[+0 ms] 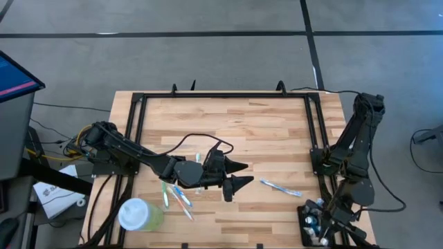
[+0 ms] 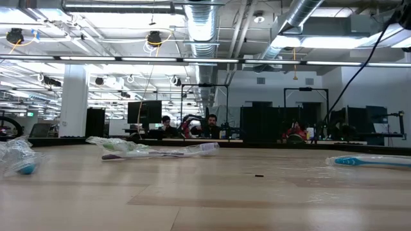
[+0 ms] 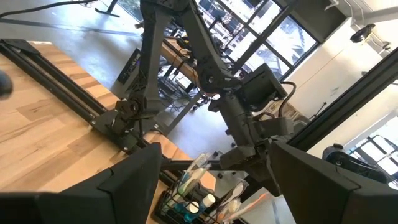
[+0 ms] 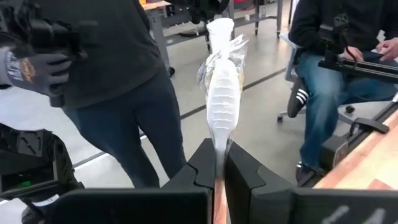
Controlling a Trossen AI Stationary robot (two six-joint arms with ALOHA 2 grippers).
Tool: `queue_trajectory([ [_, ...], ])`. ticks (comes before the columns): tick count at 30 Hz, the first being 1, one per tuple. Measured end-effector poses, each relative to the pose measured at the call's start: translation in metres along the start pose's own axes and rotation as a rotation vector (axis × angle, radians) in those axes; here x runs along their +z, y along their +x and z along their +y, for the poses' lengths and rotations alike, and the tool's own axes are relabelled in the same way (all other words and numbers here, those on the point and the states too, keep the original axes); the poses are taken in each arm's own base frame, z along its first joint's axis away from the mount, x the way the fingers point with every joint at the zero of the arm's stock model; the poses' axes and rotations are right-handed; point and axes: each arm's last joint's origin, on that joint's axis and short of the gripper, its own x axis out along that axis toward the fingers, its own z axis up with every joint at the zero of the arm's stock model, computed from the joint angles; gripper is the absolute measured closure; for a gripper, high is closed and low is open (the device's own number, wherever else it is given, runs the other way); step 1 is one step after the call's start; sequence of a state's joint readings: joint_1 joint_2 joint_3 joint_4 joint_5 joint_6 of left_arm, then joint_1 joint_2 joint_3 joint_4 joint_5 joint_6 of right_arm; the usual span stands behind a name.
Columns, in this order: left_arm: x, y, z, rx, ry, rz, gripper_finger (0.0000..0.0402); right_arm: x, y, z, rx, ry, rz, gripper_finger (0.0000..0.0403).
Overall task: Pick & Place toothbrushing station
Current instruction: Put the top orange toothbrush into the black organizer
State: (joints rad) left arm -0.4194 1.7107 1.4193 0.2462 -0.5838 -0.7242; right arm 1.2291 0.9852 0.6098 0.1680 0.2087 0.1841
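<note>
While the left gripper gapes, one station (image 1: pixel 309 224).

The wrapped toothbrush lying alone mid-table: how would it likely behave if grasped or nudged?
The wrapped toothbrush looks slim and flat, so probably light and likely to slide, not roll. Its clear wrapper seems loose and crinkly, possibly slippery. The open left gripper hovers nearby.

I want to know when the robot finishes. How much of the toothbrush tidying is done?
Partly done. The black toothbrush holder at the table's near right corner already has some brushes in it. The right gripper, just above it, is shut on a wrapped toothbrush. The left gripper hangs open mid-table. Left: one wrapped toothbrush beside it and several more near the green cup.
</note>
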Motion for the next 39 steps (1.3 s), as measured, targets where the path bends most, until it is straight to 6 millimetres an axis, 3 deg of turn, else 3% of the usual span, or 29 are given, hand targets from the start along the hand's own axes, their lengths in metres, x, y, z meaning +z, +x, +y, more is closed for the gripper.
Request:
queue_trajectory([
  [9,0.0,0.0,0.0,0.001,0.0,-0.001,0.0106,-0.004,-0.005,0.017,-0.052,-0.024,-0.006,0.0399],
  [30,0.001,0.0,0.001,0.011,0.001,-0.009,0.0106,-0.007,-0.007,0.019,-0.16,0.043,-0.015,0.0398],
  [39,0.001,0.0,0.001,0.013,0.001,-0.01,0.0106,-0.014,-0.006,0.03,-0.194,0.043,-0.002,0.0398],
])
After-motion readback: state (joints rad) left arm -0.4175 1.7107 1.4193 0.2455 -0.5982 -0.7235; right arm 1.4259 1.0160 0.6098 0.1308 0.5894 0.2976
